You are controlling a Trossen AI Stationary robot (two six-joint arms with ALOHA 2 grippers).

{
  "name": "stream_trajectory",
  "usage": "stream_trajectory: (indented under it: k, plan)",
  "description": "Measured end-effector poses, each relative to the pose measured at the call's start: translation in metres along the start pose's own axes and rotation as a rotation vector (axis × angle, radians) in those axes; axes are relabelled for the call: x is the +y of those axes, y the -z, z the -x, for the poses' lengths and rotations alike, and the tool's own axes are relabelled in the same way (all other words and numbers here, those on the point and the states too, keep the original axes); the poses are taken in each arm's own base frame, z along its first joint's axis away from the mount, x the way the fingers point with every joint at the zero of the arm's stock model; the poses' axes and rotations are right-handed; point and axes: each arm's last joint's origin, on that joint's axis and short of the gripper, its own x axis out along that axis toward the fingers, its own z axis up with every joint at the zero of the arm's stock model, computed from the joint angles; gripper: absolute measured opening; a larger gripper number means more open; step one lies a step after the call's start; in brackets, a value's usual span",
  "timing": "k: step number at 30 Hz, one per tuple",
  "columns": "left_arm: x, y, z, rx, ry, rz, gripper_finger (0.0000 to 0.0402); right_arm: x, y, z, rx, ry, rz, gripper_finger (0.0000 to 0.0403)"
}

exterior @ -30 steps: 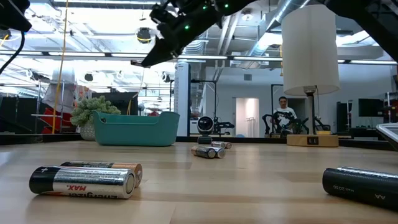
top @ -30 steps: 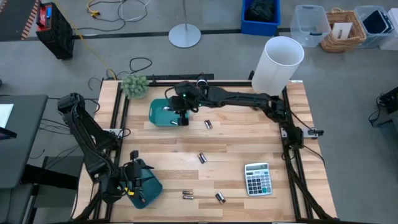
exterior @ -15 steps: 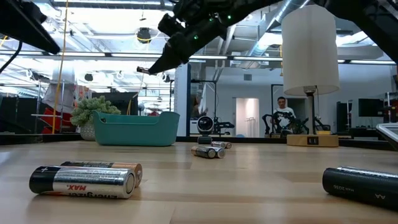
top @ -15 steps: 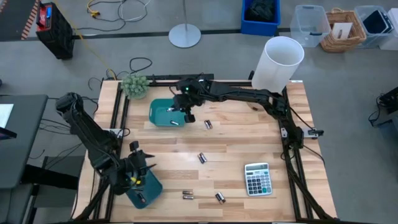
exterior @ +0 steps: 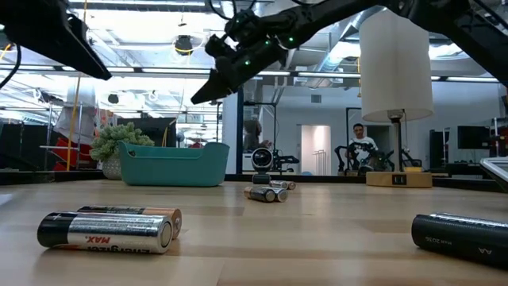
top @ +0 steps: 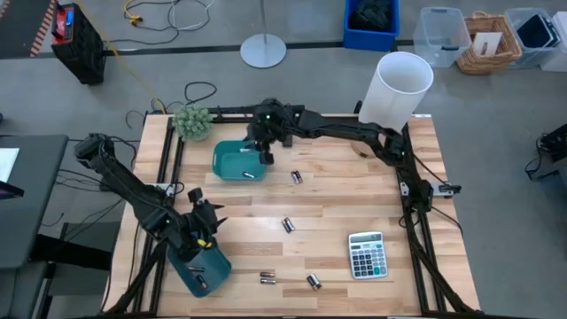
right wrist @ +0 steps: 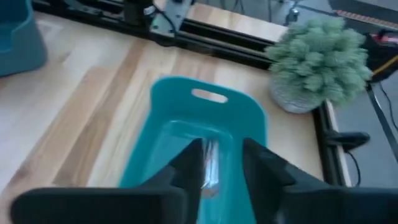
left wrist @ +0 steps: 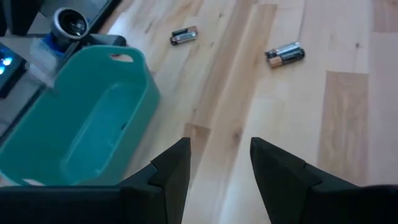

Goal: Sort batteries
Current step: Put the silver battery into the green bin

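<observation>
Silvery and dark cylindrical batteries lie scattered on the pale wooden slatted table (top: 354, 190): two (top: 297, 177) just right of the upper teal plastic bin (top: 232, 161), two (top: 287, 225) at the frame's centre, two pairs along the lower edge; another battery (top: 249, 176) lies inside that upper bin, at its lower right corner. In the low view one pair (exterior: 111, 228) fills the lower left and another the lower right. Above the upper bin's right edge hangs the right gripper (top: 263, 151), its fingers (right wrist: 186, 163) parted by a narrow gap and empty, the bin floor showing between them. At lower left the left gripper (top: 202, 226) hovers by a second teal bin (top: 202, 266), fingers (left wrist: 171, 169) moderately apart, holding nothing. Around them stand a grey calculator (top: 367, 255) at lower right, a small green potted plant (top: 191, 122) at the table's upper left corner, and a tall white cylinder (top: 395, 91) at upper right. None of these blocks the loose batteries.
</observation>
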Motion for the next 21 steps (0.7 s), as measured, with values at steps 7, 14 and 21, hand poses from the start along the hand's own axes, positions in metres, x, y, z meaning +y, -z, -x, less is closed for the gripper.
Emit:
stream_trajectory:
  k: [7, 14, 21]
  plan:
    - [0.006, -0.004, -0.007, -0.005, -0.052, -0.014, 0.0161, -0.011, -0.005, 0.017, -0.011, 0.028, -0.007, 0.0234]
    - [0.026, -0.016, -0.030, 0.029, -0.178, 0.061, 0.0161, -0.013, -0.055, 0.106, -0.127, 0.104, 0.008, 0.0237]
    - [0.041, -0.034, -0.061, 0.021, -0.155, 0.024, 0.0161, 0.013, -0.081, 0.169, -0.138, 0.081, -0.002, 0.0225]
